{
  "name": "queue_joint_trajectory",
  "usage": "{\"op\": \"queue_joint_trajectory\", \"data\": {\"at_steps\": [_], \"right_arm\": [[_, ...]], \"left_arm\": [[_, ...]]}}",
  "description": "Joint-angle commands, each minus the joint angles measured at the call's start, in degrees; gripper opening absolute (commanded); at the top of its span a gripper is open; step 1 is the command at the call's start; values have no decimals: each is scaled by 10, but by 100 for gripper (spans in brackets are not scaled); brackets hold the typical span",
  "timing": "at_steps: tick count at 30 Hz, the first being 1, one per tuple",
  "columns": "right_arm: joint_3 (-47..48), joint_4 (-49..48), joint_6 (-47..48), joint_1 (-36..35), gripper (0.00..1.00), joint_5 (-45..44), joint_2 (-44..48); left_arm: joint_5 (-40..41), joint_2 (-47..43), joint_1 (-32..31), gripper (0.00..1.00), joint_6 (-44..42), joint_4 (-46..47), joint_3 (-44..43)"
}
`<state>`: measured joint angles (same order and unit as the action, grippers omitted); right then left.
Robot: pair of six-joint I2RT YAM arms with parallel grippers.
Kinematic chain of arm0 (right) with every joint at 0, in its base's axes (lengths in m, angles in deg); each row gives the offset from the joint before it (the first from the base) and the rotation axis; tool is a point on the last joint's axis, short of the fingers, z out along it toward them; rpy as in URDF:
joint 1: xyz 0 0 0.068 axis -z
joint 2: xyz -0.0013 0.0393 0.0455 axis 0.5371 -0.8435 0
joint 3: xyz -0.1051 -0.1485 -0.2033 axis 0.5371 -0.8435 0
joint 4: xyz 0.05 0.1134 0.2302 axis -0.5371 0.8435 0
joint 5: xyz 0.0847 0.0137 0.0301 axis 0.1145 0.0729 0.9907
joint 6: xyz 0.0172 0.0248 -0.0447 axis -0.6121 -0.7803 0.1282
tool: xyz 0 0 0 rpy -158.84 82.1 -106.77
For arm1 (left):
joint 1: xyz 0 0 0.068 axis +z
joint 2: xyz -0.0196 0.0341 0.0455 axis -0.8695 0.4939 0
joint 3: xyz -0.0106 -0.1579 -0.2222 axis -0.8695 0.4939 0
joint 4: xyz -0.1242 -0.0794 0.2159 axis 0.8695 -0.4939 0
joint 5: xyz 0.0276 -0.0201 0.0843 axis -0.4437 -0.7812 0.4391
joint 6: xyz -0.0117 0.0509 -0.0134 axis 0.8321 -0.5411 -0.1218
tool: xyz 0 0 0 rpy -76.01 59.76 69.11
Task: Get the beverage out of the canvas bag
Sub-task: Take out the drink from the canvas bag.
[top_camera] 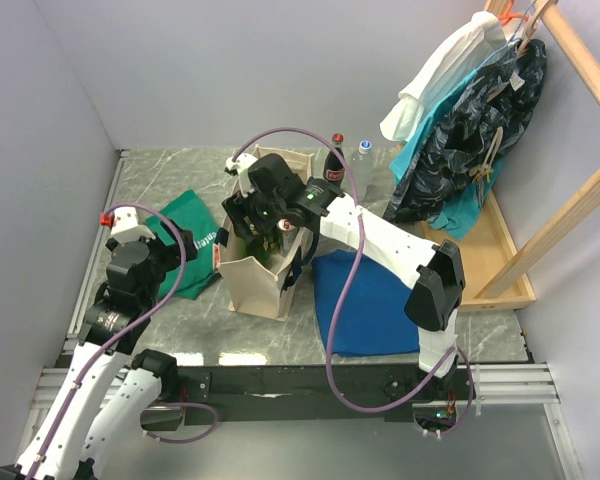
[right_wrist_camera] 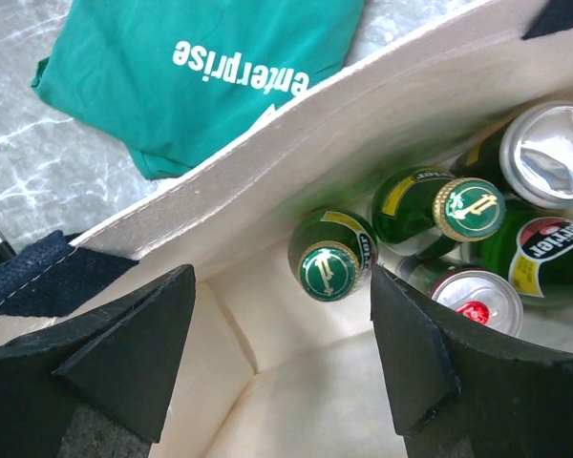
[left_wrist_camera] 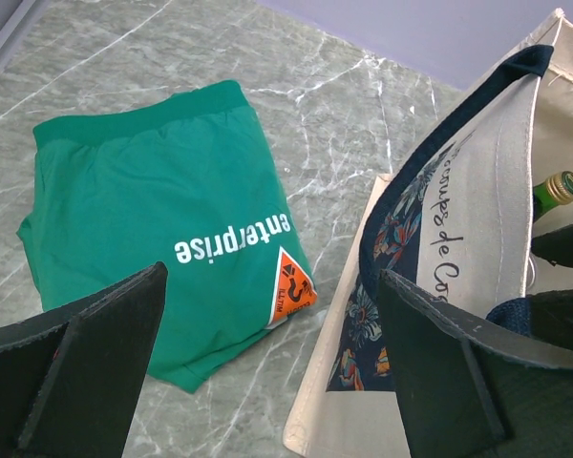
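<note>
Above the canvas bag (top_camera: 252,282): right gripper (right_wrist_camera: 279,320) parted, holding nothing.
Centre on the nearest green bottle (right_wrist_camera: 327,270) neck before closing.

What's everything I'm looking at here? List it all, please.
canvas bag: one, cream with navy handles, table centre
green bottles: two, capped, upright inside bag
cans: two, silver tops, inside bag
Perrier-labelled container: one, green, inside bag
green cloth: one, white lettering, left of bag
blue cloth: one, folded, right of bag
standing bottles: two, red-capped dark and blue-capped clear, behind bag
clothes: several, white, teal, dark print, on wooden rack, far right
table: one, grey marble
left end effector: one, black, open beside bag
right end effector: one, black, open over bag's mouth
</note>
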<state>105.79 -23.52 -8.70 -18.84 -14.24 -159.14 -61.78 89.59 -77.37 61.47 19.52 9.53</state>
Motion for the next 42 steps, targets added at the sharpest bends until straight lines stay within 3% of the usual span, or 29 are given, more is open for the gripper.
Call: {"op": "queue_joint_trajectory", "data": {"at_steps": [1,17,42], "right_arm": [[-1,-9,13,2,80,22,27],[-41,-43,14,4,80,5,23],[-12,-27,10,17,78,51,-21]], "left_arm": [[2,-2,-2,96,-1,11,-14],[-2,24,-2,96,-2,9,-15],[3,29,-2,96,-2,13,-16]]}}
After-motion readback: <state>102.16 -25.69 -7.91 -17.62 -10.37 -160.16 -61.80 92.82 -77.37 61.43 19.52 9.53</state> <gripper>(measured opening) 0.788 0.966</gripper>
